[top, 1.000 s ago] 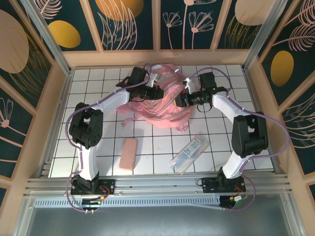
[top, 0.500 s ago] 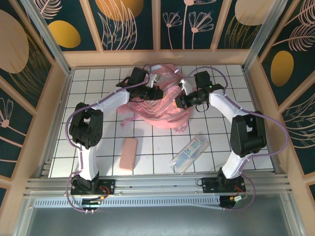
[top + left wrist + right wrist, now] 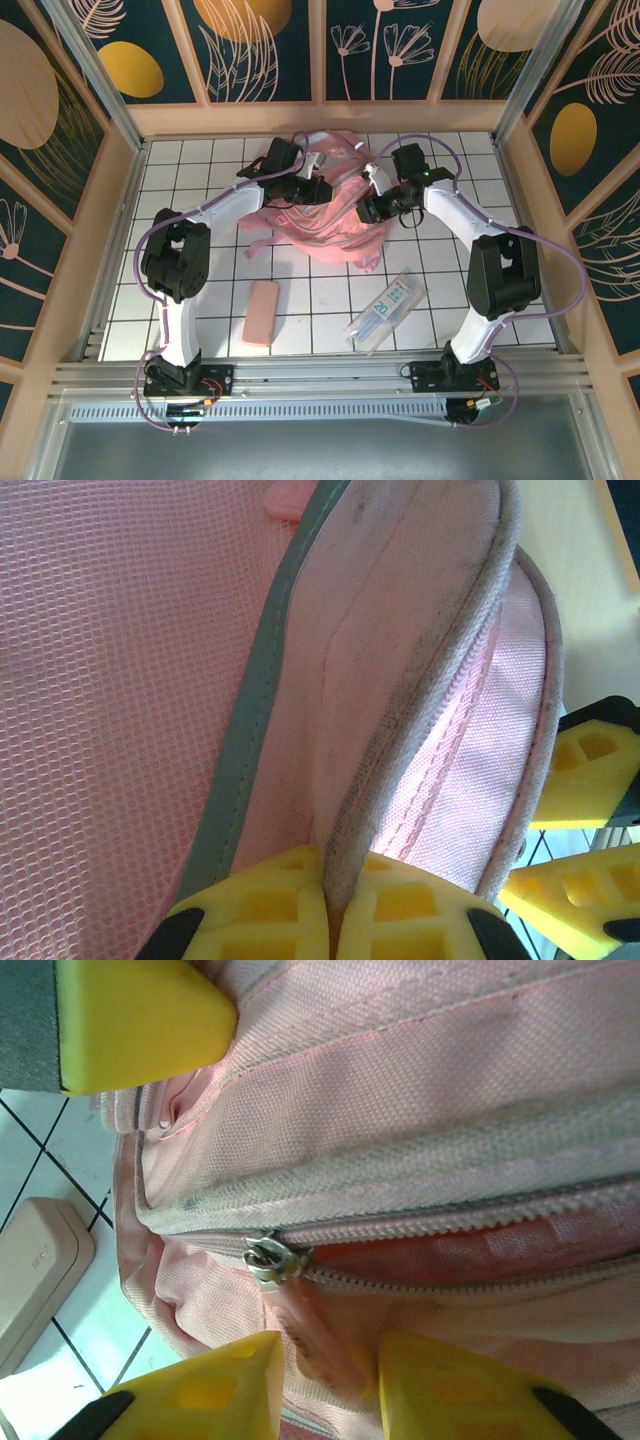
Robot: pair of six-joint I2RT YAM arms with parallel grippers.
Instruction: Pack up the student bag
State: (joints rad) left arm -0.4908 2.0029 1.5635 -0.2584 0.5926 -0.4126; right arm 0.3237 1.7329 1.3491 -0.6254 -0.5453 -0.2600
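— Where do we find the student bag (image 3: pixel 330 215)?

— Far middle of the bench (image 3: pixel 200 290), slumped between our two arms. From above, its long axis runs roughly from the back wall toward us, with the near end leaning a little to our right. Loose straps trail off its left side onto the tiles. It is too crumpled for us to say which end is the top.

— And our left claw (image 3: pixel 330 900)?

— Clamped on the bag. Its yellow pads are pressed together on a grey-edged rim of pink fabric beside the zip, on the bag's left side.

— The right claw (image 3: pixel 330 1380)?

— At the bag's right side, with the jaws narrowly apart. The zipper's pink pull tab hangs into the gap, and the zip above it stands partly open. We cannot tell whether the fingers pinch that tab or only rest against it.

— What else is on the bench?

— A pink pencil case (image 3: pixel 263 311) and a clear packet (image 3: pixel 387 308) lie nearer to us, both well apart from the bag.
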